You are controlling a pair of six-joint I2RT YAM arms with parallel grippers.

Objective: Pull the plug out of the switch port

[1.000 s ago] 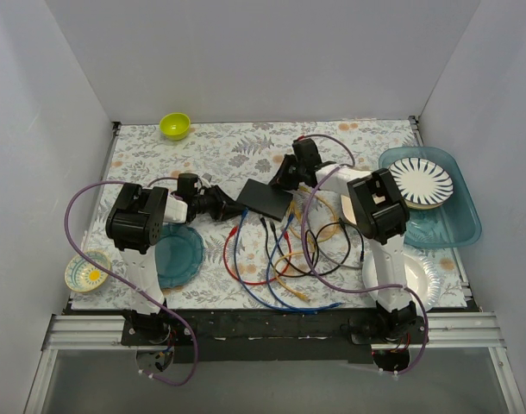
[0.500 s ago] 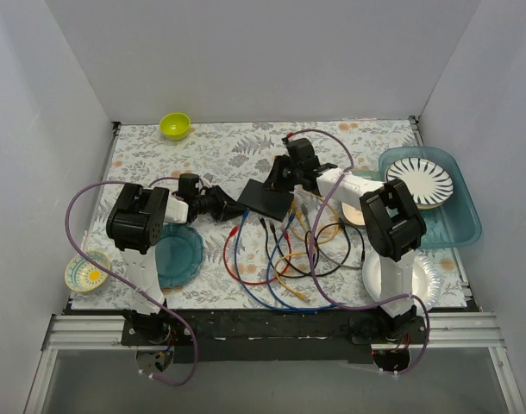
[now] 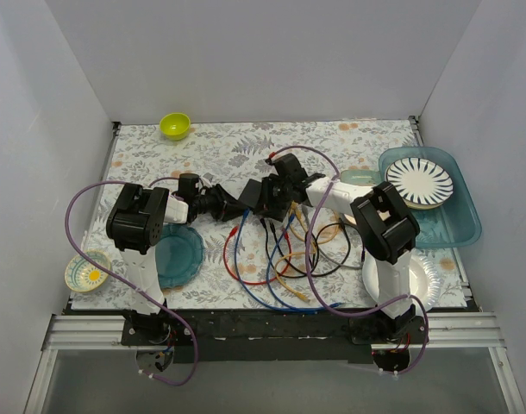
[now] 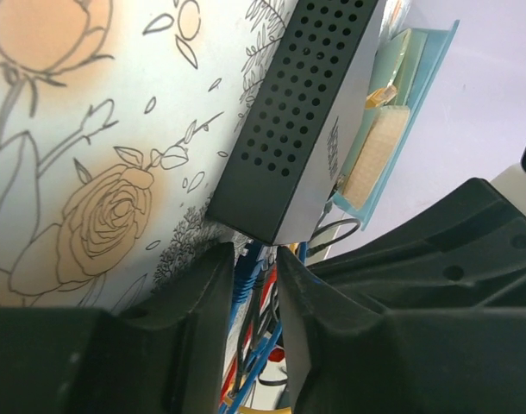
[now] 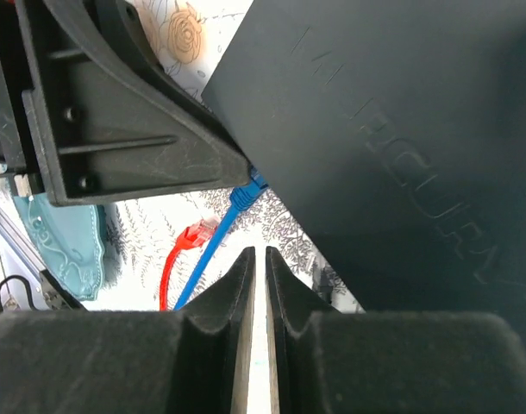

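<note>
In the middle of the desk [image 3: 211,155], on its flowered cloth, the switch [image 3: 250,191] sits between the two arms, and the top view shows its right part hidden under the right arm's wrist. The left tool [image 4: 254,259] comes in low from the left to the switch's near-left corner. Its fingers [image 4: 194,310] stand a little apart, and blue cable shows in the gap; I cannot tell whether they pinch it or hang loose around it. The right tool [image 5: 259,259] reaches in from the right with its fingers drawn nearly together. Only a thin slit is left between them and nothing is in it, and their tips are over the cloth just beside the switch's edge.

A blue plug [image 5: 244,191] sits right at that corner, touching the tip of the left tool's finger; whether it is seated in a port is hidden. A red plug [image 5: 192,235] lies free on the cloth just near of it. A tangle of cables [image 3: 284,259] spreads toward the near edge. A teal plate [image 3: 177,254] lies near left, a lime bowl [image 3: 174,126] far left, and a striped plate [image 3: 421,179] rests in a blue tray [image 3: 457,226] at the right.
</note>
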